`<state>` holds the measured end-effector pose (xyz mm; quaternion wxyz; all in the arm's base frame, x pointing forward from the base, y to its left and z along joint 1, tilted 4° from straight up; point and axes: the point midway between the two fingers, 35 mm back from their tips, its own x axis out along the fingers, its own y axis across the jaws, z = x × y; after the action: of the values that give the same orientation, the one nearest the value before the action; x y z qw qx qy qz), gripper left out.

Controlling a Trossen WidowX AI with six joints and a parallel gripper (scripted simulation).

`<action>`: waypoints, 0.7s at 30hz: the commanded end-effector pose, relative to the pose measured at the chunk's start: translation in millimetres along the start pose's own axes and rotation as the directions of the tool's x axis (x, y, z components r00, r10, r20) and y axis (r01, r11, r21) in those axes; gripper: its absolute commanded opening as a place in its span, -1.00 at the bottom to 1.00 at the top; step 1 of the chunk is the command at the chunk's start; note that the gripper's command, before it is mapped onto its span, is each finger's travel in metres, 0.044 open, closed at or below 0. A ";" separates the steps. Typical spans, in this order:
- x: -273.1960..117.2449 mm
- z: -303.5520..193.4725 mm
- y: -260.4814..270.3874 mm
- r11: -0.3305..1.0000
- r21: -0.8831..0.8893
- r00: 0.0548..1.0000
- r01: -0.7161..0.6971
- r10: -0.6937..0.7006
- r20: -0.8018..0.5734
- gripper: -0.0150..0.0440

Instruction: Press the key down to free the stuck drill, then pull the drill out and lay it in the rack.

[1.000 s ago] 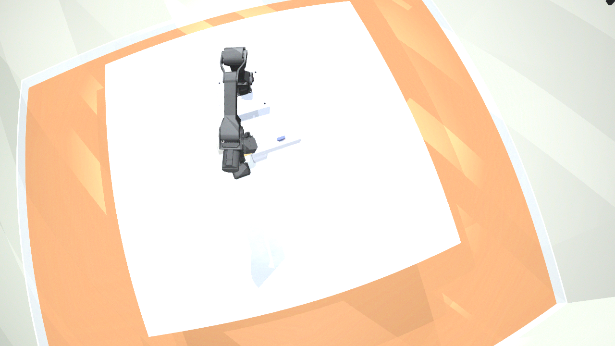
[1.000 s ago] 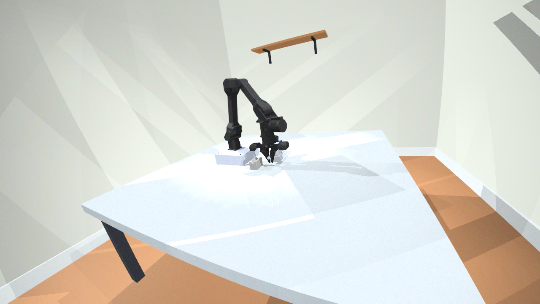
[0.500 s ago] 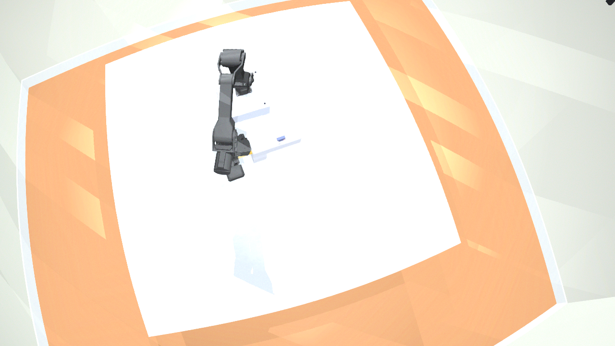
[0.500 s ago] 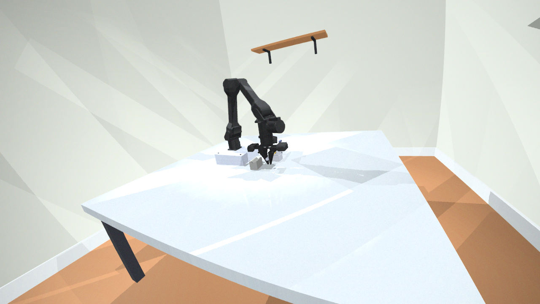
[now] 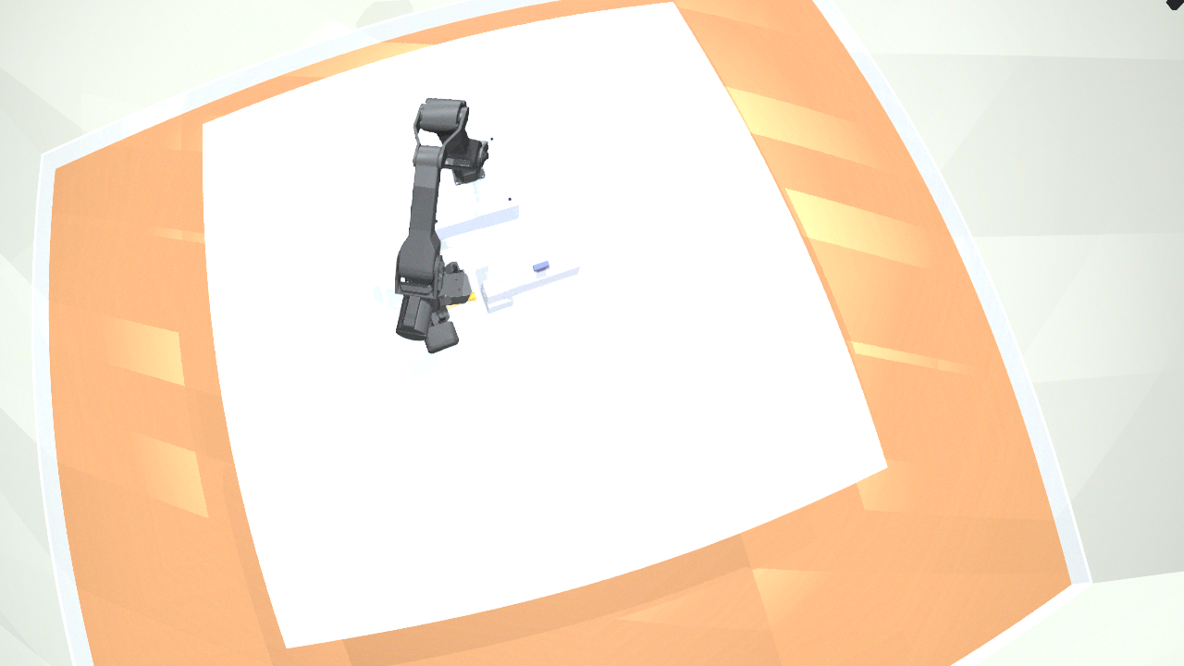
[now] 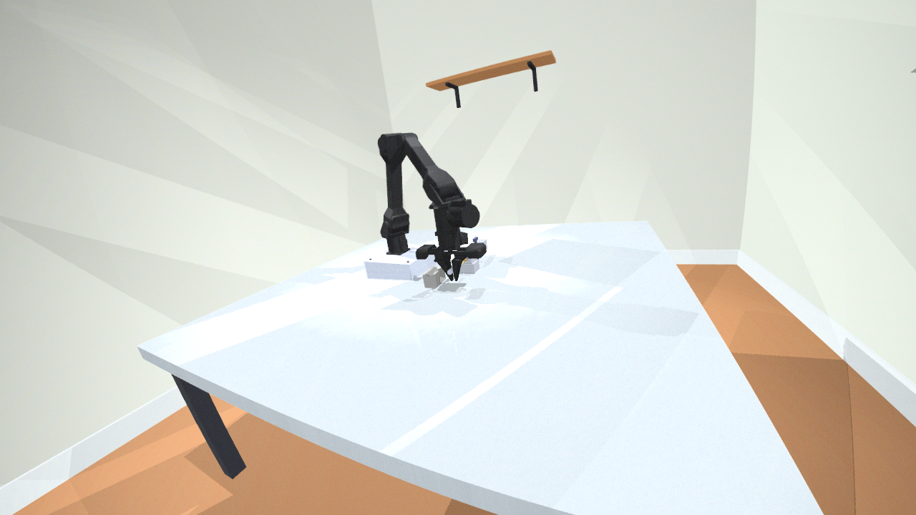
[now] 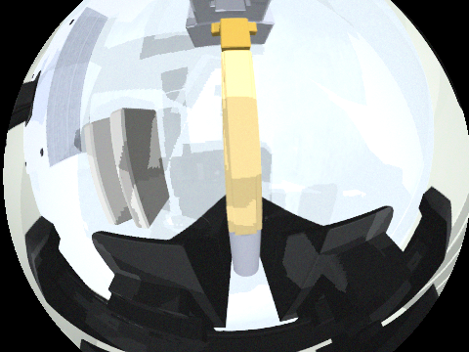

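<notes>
My gripper (image 6: 452,277) (image 7: 240,199) is shut on the drill near its grey end, low over the table. The drill (image 5: 472,297) (image 7: 241,122) is a long yellow bar with small side lugs at its far end. In the wrist view that end shows whole, in front of the grey-white housing (image 5: 497,293) (image 6: 472,268) (image 7: 197,36); I cannot tell whether it touches it. The blue key (image 5: 540,265) (image 6: 475,239) stands on the housing's long bar. The rack (image 6: 433,277) (image 7: 139,161), a grey piece with two upright plates, stands left of the drill in the wrist view; nothing lies in it.
The white robot base block (image 5: 488,219) (image 6: 387,269) (image 7: 70,93) stands behind the rack and the housing. The arm hides part of this area in the top view. A wooden shelf (image 6: 493,69) hangs on the wall, far off.
</notes>
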<state>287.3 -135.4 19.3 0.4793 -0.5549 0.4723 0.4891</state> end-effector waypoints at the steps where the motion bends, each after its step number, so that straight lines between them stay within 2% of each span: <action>1: -1.4 -4.6 -1.4 1.000 -0.004 1.000 0.004 -0.004 0.003 -0.49; 21: -10.5 -9.9 1.7 1.000 -0.004 1.000 0.004 -0.004 0.002 -0.49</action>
<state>285.7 -145.3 27.4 0.4791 -0.5548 0.4726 0.4892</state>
